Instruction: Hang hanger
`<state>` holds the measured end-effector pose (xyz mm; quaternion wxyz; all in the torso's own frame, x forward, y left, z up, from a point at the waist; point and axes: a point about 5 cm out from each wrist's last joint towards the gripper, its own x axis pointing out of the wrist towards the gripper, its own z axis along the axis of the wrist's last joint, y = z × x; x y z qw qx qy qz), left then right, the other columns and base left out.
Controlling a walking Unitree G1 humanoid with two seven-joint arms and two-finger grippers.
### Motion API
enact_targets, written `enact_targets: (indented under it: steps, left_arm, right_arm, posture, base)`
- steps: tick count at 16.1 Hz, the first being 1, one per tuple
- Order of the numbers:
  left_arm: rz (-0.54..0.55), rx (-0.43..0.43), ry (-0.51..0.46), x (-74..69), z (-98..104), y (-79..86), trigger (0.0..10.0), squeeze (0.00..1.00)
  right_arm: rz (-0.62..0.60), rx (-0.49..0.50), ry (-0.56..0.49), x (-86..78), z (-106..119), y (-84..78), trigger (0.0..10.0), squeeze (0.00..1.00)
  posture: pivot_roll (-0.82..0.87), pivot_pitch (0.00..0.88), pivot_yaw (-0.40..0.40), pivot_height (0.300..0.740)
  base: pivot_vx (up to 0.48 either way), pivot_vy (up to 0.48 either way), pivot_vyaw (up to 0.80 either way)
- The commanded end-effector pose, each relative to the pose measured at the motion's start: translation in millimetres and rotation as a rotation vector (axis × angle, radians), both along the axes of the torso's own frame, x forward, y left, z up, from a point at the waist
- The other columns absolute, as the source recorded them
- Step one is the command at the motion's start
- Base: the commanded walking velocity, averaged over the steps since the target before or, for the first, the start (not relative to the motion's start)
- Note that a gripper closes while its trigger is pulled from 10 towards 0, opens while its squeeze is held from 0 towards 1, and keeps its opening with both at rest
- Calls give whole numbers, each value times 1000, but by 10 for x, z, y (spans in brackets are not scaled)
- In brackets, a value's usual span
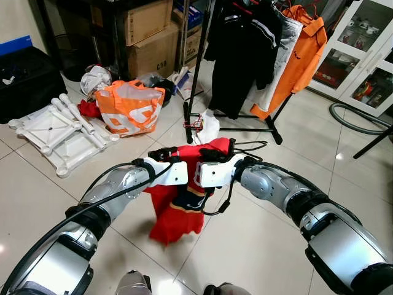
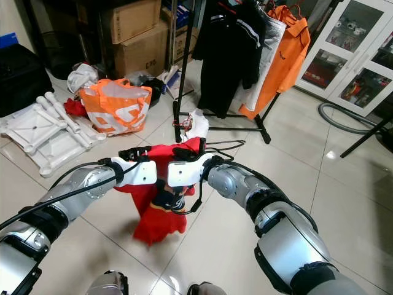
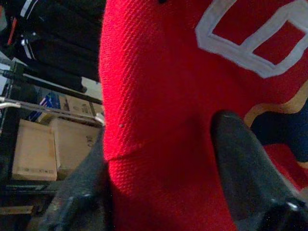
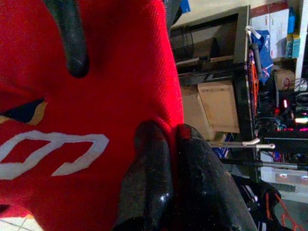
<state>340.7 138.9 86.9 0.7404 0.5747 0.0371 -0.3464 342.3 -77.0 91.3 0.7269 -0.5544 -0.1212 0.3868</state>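
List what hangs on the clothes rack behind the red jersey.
On the clothes rack hang a black jacket, a white garment and an orange shirt. The red jersey covers its hanger.

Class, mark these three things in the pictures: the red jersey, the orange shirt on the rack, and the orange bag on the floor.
red jersey (image 1: 175, 221), left eye view, hanging lower part.
orange shirt (image 1: 302, 58), left eye view, front panel.
orange bag (image 1: 130, 107), left eye view, side facing the camera.

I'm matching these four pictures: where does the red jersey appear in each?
Left eye: red jersey low centre, between both grippers.
Right eye: low, left of centre.
Left wrist: across the middle and right.
Right wrist: across the left half.
Shared landmark: cardboard boxes.
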Motion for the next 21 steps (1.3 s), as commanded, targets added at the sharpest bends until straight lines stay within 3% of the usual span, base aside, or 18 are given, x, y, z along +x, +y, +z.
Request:
enact_targets:
  steps: [1,12,18,19,20,21]
  left_arm:
    - [-11,-8,-11,11,37,-48,0,0]
    - [-78,116,-33,-30,-28,-15,0,0]
    - [-73,85,-52,-28,-4,-31,0,0]
    - [-71,82,-56,-24,1,-33,0,0]
    - [-70,79,-59,-21,4,-34,0,0]
    - [-68,78,-61,-20,6,-34,0,0]
  right_arm:
    - [-34,45,-23,62,102,-46,0,0]
    - [-37,55,-6,61,100,-31,0,0]
    - [-75,106,26,74,104,-19,0,0]
    - [-90,110,30,87,111,-24,392,0]
    - [-98,117,35,96,119,-23,3216,0]
    - [-101,123,37,100,126,-21,3216,0]
  posture:
    - [68,80,-124,740]
    - [71,81,-122,740]
    - [75,65,-119,740]
    - [76,64,-120,740]
    - [77,63,-119,740]
    - [77,63,-119,740]
  base:
    - [0,0,0]
    - [0,0,0]
    - [0,0,0]
    - [0,0,0]
    - [0,0,0]
    - [0,0,0]
